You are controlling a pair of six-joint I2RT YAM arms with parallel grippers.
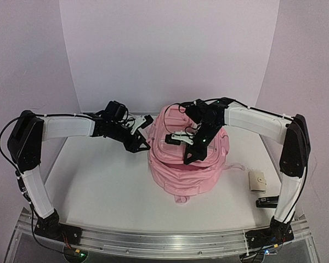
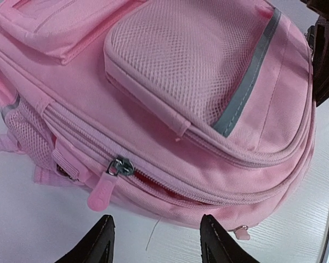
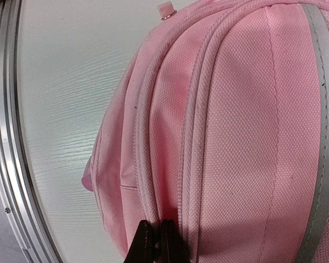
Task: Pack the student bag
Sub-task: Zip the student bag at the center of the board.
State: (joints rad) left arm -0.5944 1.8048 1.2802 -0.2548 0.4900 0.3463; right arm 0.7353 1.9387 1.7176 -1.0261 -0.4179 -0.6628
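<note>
The woven pink student bag [image 1: 189, 164] lay domed. The left gripper [image 2: 156, 219] gaped empty; the right gripper [image 3: 156, 226] sat clenched tight at its piping [image 3: 193, 137].

We noted the student bag [image 1: 189, 164] pink all over, its front pocket [image 2: 175, 60] in mesh weave edged by a grey stripe [image 2: 247, 87]. Its zip pull [image 2: 101, 192] was pink too. Beside the bag, a cream wallet [image 1: 257, 181] lay on the white table [image 1: 98, 186].

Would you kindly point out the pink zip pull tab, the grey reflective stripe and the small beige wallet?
Pink zip pull tab [image 2: 101, 192], left wrist view, its middle.
Grey reflective stripe [image 2: 248, 79], left wrist view, midway along it.
Small beige wallet [image 1: 256, 181], top external view, its top face.
</note>
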